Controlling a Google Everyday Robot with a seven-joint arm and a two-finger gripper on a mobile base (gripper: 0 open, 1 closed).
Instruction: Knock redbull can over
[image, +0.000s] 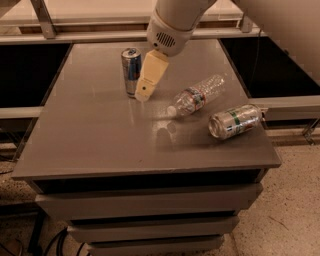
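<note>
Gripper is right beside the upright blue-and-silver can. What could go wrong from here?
1. The gripper hangs about level with the top of the slim blue-and-silver redbull can; a push that high may tip it on the smooth grey table rather than slide it.
2. The clear plastic bottle lies close on the gripper's other side; a low back-swing could roll it into the lying silver-and-green can near the edge.

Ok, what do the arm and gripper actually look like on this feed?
The arm is a smooth, white, rounded casing with a small dark slotted vent grille near its wrist end. The gripper, close beside the redbull can, is pale cream, flat-sided and tapers to a blunt tip with small dark marks. No cables or lettering show.
</note>
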